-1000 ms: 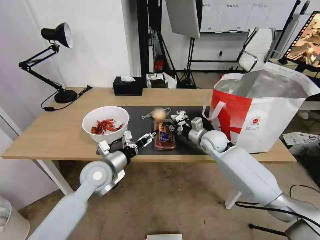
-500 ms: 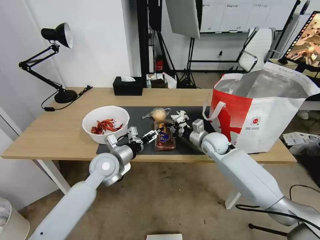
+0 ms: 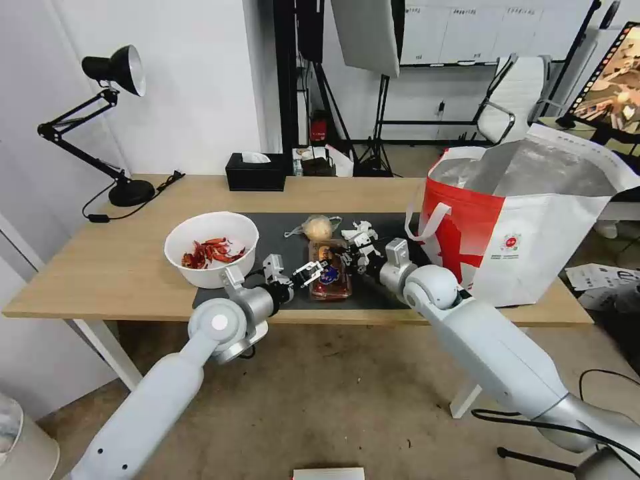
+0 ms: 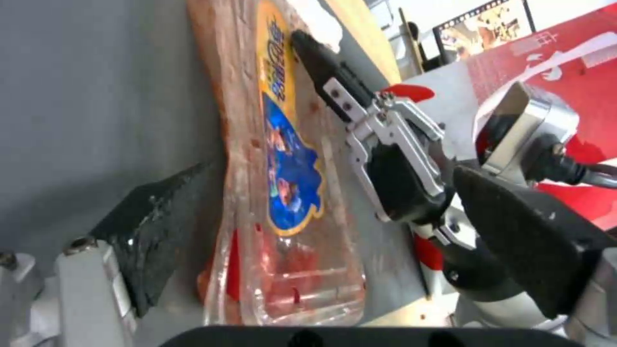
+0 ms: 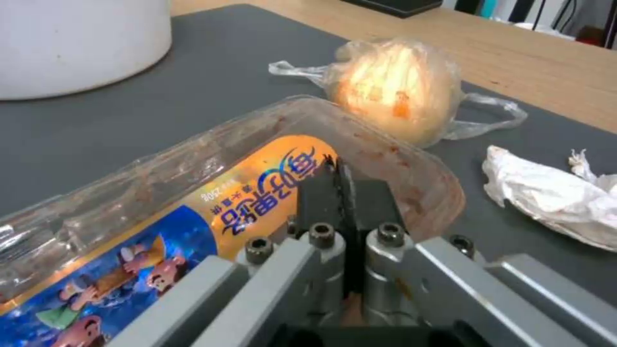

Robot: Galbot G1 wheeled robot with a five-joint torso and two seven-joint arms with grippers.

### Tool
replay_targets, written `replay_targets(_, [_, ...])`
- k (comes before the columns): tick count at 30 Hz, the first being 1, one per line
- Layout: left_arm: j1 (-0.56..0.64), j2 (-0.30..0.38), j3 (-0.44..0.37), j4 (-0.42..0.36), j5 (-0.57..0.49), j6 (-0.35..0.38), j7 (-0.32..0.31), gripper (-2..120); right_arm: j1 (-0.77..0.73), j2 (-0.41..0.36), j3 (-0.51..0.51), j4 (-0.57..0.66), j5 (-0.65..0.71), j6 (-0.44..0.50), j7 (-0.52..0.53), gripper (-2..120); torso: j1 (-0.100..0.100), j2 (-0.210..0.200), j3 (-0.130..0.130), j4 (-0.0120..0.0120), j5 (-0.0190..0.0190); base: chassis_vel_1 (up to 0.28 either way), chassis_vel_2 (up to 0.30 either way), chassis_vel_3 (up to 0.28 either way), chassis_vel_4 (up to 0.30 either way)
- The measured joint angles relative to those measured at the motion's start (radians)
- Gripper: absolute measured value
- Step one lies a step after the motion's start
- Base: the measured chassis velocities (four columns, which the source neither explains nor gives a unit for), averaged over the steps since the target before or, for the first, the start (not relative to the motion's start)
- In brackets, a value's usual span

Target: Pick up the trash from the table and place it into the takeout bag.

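Now right pincer [image 5: 341,193] pinched shut over tray [image 5: 193,178], left pincer [image 3: 313,270] spread around it, tissue [image 5: 553,193] beside.

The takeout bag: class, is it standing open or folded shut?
Open. The takeout bag stands upright on the table, its mouth spread wide so the silver lining shows.
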Motion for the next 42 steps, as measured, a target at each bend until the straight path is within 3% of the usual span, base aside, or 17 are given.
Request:
replay_targets(3, [-0.010,-0.009,0.001,0.011,-0.021,0.017,-0.016,99,0.000,0.000,0.000,0.000,0.000,0.000,0.002,0,0.000,0.000,0.000,0.0000,0.0000,0.000,0.000,0.000,0.000])
replay_targets(8, [-0.014,-0.014,0.005,0.021,-0.027,0.019,-0.026,87,0.000,0.000,0.001,0.001,0.001,0.001,0.003,0,0.000,0.000,0.000,0.0000,0.0000,0.000,0.000,0.000,0.000])
replay_targets(19, [-0.015,-0.006,0.010,0.030,-0.025,0.011,-0.026,42,-0.005,-0.001,0.002,0.009,0.004,0.003,0.006,0,0.000,0.000,0.000,0.0000,-0.0001,0.000,0.000,0.000,0.000])
replay_targets(23, [-0.017,-0.002,0.012,0.032,-0.023,0.008,-0.026,33,-0.005,0.000,0.001,0.012,0.004,0.003,0.007,0,0.000,0.000,0.000,0.0000,-0.0001,0.000,0.000,0.000,0.000])
replay_targets(29, [-0.018,-0.001,0.015,0.032,-0.018,-0.005,-0.026,6,-0.004,-0.002,0.000,0.019,0.019,-0.032,0.017,0,0.000,0.000,0.000,0.0000,0.0000,0.000,0.000,0.000,0.000])
replay_targets(36, [-0.011,-0.002,0.015,0.028,-0.008,-0.011,-0.026,0,-0.003,-0.013,0.004,0.041,0.072,-0.092,0.040,0,0.000,0.000,0.000,0.0000,-0.0001,0.000,0.000,0.000,0.000])
replay_targets(39, [-0.010,-0.002,0.014,0.022,-0.006,-0.014,-0.026,0,-0.006,-0.019,0.013,0.042,0.098,-0.056,0.044,0,0.000,0.000,0.000,0.0000,-0.0001,0.000,0.000,0.000,0.000])
replay_targets(42, [-0.013,-0.002,0.008,0.011,-0.003,-0.020,-0.026,0,-0.028,-0.013,0.052,0.065,0.181,0.057,0.107,0,0.000,0.000,0.000,0.0001,0.0000,0.000,0.000,0.000,0.000])
